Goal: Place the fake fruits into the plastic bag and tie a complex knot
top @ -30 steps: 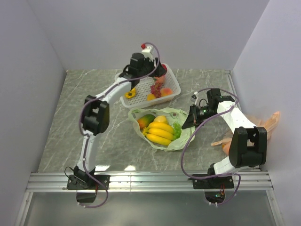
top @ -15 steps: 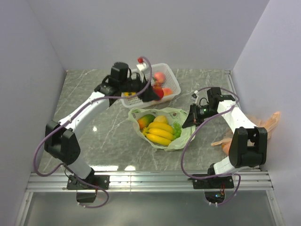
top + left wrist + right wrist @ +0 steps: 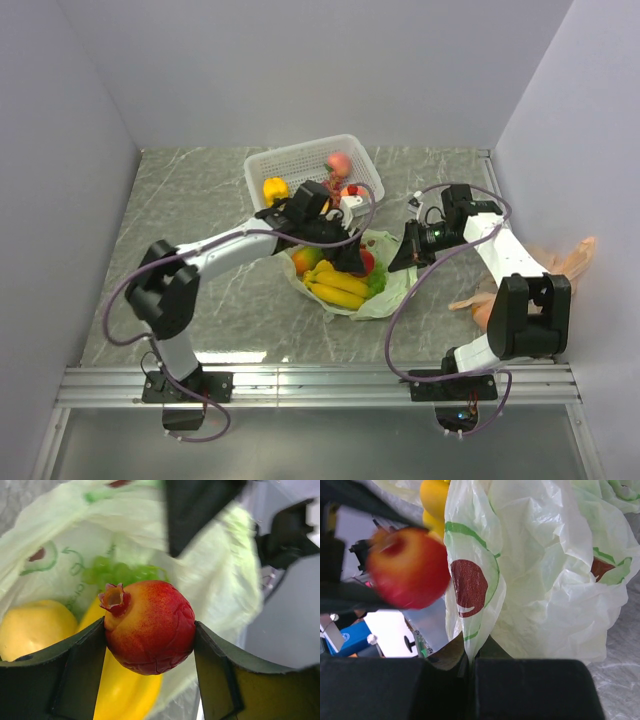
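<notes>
The pale green plastic bag (image 3: 388, 292) lies open mid-table, holding a banana bunch (image 3: 340, 286) and an orange-green mango (image 3: 306, 260). My left gripper (image 3: 358, 262) is over the bag's mouth, shut on a red-yellow pomegranate-like fruit (image 3: 149, 627). Below the fruit in the left wrist view are a lemon (image 3: 32, 627), a banana (image 3: 120, 692), green grapes (image 3: 120, 572) and the bag's wall (image 3: 215, 580). My right gripper (image 3: 400, 258) is shut on the bag's right rim (image 3: 470, 605) and holds it up. The red fruit (image 3: 410, 575) shows blurred in the right wrist view.
A white lattice basket (image 3: 300, 160) stands behind the bag with a peach (image 3: 338, 162) and a yellow fruit (image 3: 275, 188) in it. A peach-orange bag (image 3: 545, 262) lies at the right wall, beside the right arm.
My left arm has swung from the basket forward and to the right, carrying the red fruit over the bag's mouth. The right gripper has held still on the bag's rim.
</notes>
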`<state>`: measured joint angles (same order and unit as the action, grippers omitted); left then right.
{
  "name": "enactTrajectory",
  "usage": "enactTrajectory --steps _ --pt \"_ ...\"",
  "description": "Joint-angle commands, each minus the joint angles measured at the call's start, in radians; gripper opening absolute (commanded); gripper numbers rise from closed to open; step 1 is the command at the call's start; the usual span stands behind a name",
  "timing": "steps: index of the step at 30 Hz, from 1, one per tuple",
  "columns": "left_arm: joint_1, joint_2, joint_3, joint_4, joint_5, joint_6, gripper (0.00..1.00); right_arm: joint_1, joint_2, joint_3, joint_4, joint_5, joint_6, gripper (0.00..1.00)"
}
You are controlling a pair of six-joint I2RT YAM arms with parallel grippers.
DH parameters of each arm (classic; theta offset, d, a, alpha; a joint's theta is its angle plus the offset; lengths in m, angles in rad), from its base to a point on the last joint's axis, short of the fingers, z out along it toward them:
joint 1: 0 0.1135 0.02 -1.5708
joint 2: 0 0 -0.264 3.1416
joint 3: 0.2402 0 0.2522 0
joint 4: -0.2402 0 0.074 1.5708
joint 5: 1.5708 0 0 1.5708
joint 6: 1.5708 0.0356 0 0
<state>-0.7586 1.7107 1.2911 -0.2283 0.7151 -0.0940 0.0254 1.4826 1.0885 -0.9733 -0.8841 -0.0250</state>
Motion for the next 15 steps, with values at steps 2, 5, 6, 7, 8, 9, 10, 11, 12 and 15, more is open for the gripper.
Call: enactTrajectory --steps 2,5,6,7,8,9,10,11,12,15 --pt "-0.022 0.107 0.114 0.060 -0.081 -0.064 0.46 -0.007 -0.038 0.044 -0.034 -0.012 -0.030 0.00" --pt "-0.031 0.135 0.160 0.020 -0.103 -0.070 0.64 -0.007 -0.042 0.042 -0.044 -0.006 -0.042 0.00" --pt "-0.033 0.130 0.168 0.008 -0.109 -0.063 0.68 -0.007 -0.047 0.040 -0.042 -0.004 -0.041 0.00" --pt "-0.033 0.109 0.171 0.000 -0.114 -0.058 0.76 -0.005 -0.048 0.039 -0.041 -0.003 -0.041 0.00" --pt "-0.033 0.095 0.174 -0.028 -0.114 -0.046 0.80 -0.005 -0.050 0.039 -0.035 -0.003 -0.039 0.00" --pt "-0.031 0.078 0.175 -0.040 -0.132 -0.033 0.85 -0.005 -0.051 0.037 -0.033 -0.001 -0.039 0.00" --pt "-0.027 0.041 0.178 -0.055 -0.140 -0.032 0.93 -0.007 -0.051 0.034 -0.030 -0.001 -0.038 0.00" --pt "-0.019 0.018 0.178 -0.084 -0.146 -0.032 0.99 -0.005 -0.051 0.034 -0.027 -0.003 -0.038 0.00" --pt "0.010 -0.002 0.177 -0.101 -0.131 -0.039 1.00 -0.007 -0.050 0.033 -0.025 -0.003 -0.039 0.00" --pt "0.094 -0.109 0.152 -0.163 -0.124 -0.036 0.99 -0.005 -0.056 0.031 -0.025 -0.001 -0.042 0.00"
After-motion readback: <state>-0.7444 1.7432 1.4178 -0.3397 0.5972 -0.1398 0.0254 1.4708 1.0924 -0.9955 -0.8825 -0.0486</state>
